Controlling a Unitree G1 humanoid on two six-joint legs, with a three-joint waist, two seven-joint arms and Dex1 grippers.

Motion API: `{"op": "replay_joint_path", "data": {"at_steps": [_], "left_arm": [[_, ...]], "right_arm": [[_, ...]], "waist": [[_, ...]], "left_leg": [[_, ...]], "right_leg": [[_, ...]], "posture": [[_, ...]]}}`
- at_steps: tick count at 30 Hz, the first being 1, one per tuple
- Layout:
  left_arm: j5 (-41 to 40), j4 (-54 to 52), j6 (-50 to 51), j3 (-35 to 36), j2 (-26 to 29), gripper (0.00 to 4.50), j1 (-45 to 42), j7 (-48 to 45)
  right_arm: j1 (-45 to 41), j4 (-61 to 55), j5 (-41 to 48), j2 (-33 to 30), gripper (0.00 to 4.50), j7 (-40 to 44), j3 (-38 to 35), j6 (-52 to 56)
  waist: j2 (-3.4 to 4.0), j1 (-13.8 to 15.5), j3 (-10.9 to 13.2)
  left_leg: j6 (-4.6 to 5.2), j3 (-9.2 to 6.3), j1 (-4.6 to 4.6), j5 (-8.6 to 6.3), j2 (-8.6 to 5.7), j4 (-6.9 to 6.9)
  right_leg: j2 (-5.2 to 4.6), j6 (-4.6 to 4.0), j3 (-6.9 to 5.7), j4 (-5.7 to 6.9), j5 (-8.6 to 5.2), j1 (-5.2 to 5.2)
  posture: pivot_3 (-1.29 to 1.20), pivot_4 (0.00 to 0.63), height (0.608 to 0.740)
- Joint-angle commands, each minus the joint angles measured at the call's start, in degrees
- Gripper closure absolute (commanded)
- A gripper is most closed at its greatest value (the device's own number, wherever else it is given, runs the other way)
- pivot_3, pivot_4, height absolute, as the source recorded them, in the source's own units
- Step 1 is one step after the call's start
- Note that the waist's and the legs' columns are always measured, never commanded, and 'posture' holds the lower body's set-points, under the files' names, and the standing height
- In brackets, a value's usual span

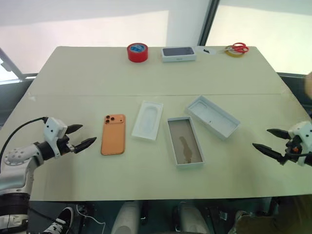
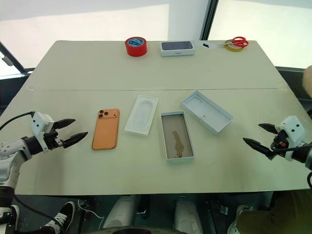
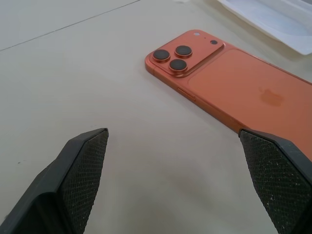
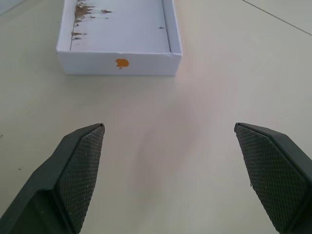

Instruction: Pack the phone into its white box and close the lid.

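Left end effector [image 1: 84, 136] wide, empty, just short of orange phone [image 1: 113, 134]: pickup pending; needs closing on phone edges.

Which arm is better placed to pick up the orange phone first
Left. The left gripper is open, right beside the phone and aimed at it. The right gripper sits across the table, beyond the white box.
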Motion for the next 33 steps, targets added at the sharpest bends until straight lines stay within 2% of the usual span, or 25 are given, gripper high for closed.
{"op": "replay_joint_path", "data": {"at_steps": [1,19,33], "left_arm": [[-0.88,-1.98,-1.08,1.88,0.62,0.0,-0.25,0.38],[-0.14,-2.75,-3.52,0.05,0.36,0.0,-1.49,-1.79],[-1.0,-6.03,2.42,-0.9,-1.57,0.0,-5.61,1.46]], "right_arm": [[-0.53,0.02,-0.07,-1.57,0.04,0.14,-1.6,-1.23],[-1.72,-2.48,-0.37,0.22,0.04,-0.85,0.12,-0.09],[-4.69,-6.47,0.04,0.19,0.04,-1.39,1.99,2.5]], "waist": [[0.05,0.02,-0.02],[0.1,0.01,-0.02],[0.11,0.04,-0.02]], "left_leg": [[0.0,0.0,0.0,0.0,0.0,0.0],[0.0,0.0,0.0,0.0,0.0,-0.01],[0.0,0.0,0.0,0.0,0.0,0.01]], "right_leg": [[0.0,0.0,0.0,0.0,0.0,0.0],[0.0,0.0,0.0,-0.01,0.0,0.0],[0.0,0.01,0.0,0.0,0.0,0.01]], "posture": [[0.0,0.15,0.735],[0.0,0.15,0.735],[0.0,0.15,0.735]]}}
